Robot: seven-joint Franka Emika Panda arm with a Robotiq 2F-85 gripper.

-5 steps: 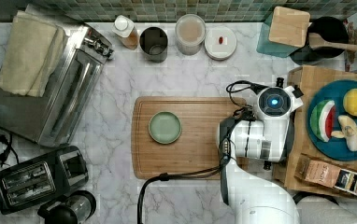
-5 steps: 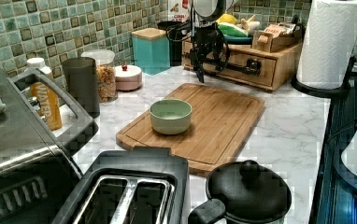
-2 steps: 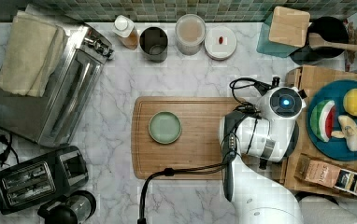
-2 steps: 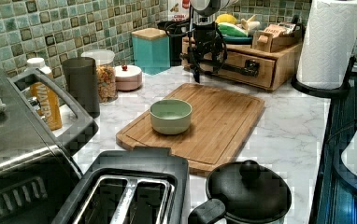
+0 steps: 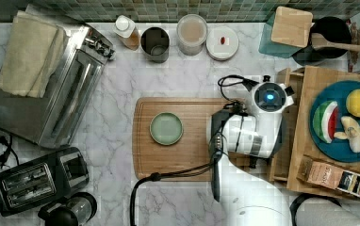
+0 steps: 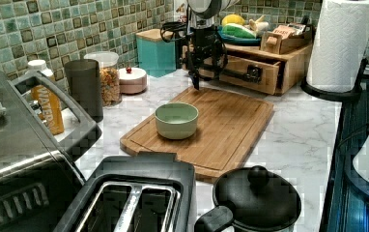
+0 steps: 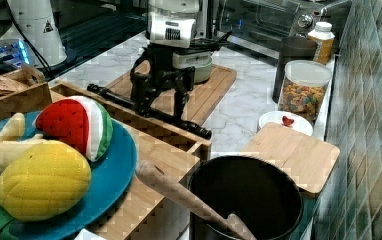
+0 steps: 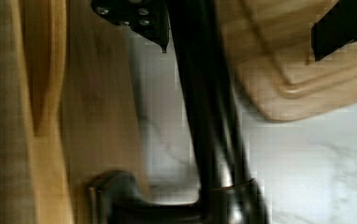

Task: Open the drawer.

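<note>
The light-wood drawer [image 6: 264,79] sticks out a little from the wooden stand [image 5: 310,174] toward the cutting board, and part of its inside shows [image 7: 171,132]. A long black bar handle [image 7: 196,130] runs along its front. My gripper [image 7: 160,107] hangs straight down over the handle [image 6: 243,75] with a finger on each side of the bar. In the wrist view the bar [image 8: 204,102] lies against one black finger [image 8: 139,18], while the other finger [image 8: 340,23] stands well clear of it. The gripper is open, hooked on the bar rather than clamped.
A bamboo cutting board [image 5: 192,160] with a green bowl [image 5: 166,128] lies right in front of the drawer. A blue plate [image 5: 338,150] of toy fruit sits on the stand. A paper towel roll [image 6: 342,43], jars [image 5: 191,33], a toaster [image 5: 36,186] and a black pot [image 7: 244,200] stand around.
My wrist went a little toward the top view's left, toward the cutting board. The drawer front has come out slightly with it.
</note>
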